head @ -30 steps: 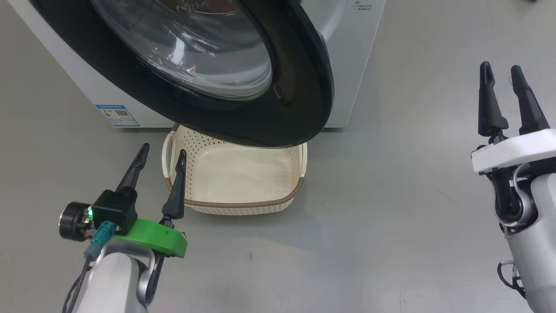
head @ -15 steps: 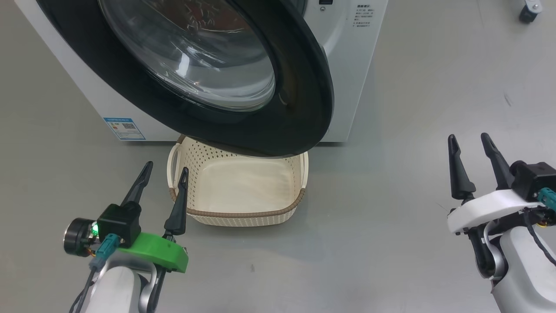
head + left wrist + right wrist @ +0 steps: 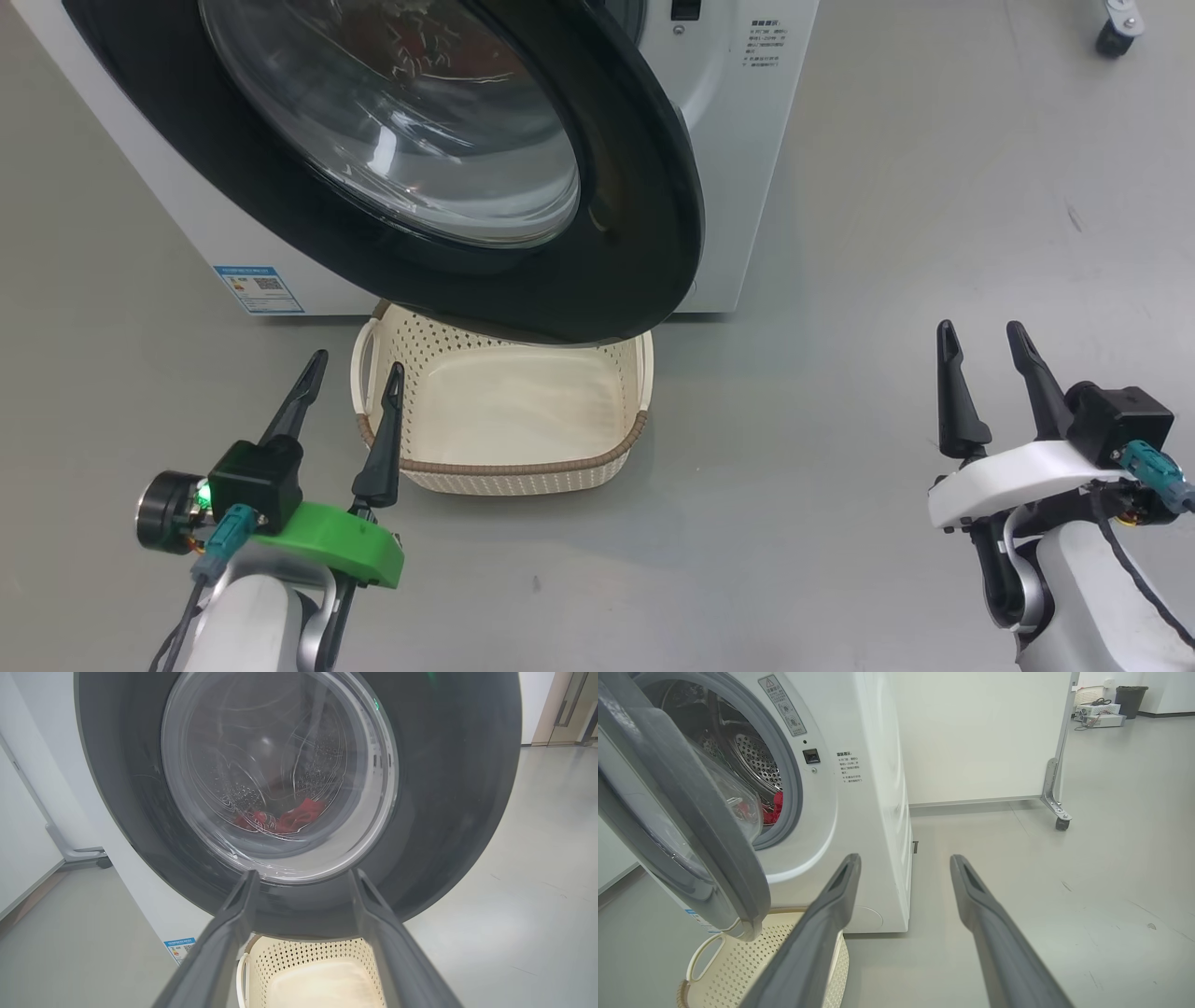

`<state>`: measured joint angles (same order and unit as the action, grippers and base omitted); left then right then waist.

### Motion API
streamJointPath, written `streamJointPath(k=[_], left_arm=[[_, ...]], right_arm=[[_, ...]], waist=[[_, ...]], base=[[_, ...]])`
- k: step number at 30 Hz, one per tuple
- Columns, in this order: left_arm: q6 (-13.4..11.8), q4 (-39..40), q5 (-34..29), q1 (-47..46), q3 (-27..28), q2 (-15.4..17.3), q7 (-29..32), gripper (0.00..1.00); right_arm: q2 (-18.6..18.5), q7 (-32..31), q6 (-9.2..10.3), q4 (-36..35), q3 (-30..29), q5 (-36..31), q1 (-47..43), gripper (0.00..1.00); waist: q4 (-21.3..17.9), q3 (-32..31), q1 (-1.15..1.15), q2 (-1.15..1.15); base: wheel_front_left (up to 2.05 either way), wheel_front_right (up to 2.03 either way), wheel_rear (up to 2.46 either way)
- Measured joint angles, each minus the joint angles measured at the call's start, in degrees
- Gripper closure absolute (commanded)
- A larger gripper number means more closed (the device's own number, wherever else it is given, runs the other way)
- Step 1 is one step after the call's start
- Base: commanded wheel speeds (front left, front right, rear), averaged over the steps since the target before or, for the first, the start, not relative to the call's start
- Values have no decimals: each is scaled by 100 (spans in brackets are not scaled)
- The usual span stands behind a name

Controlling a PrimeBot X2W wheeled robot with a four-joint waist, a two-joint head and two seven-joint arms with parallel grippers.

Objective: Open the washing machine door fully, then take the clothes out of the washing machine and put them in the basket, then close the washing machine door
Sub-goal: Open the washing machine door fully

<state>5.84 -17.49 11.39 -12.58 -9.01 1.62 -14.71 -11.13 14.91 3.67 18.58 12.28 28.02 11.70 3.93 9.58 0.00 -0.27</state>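
Door (image 3: 644,252) is ajar, maybe half open; the angle is hard to read from above. Both tools are spread wide and empty: left gripper (image 3: 358,361) just beside the basket (image 3: 523,464), right gripper (image 3: 981,327) well apart from the washer (image 3: 738,187). Clothes (image 3: 777,805) lie low in the drum. Suggest hooking a right finger behind the door's free edge and sweeping along its arc. Stay off the glass and don't nudge the basket underneath.

Glossy black-rimmed glass door (image 3: 401,140), perforated cream plastic basket (image 3: 513,481).
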Motion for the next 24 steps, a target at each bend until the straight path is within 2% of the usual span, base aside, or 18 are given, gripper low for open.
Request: streamJointPath(k=[11,24], left_arm=[[1,0,-30,30,8,1,0,0],[1,0,-30,65,4,1,1,0]], right_arm=[[26,-1,53,-5,60,-365,-186,0],[82,-3,54,-23,-38,-392,-224,0]], waist=[[-76,-9,0,0],[-93,-50,0,0]], base=[[0,0,0],[0,0,0]])
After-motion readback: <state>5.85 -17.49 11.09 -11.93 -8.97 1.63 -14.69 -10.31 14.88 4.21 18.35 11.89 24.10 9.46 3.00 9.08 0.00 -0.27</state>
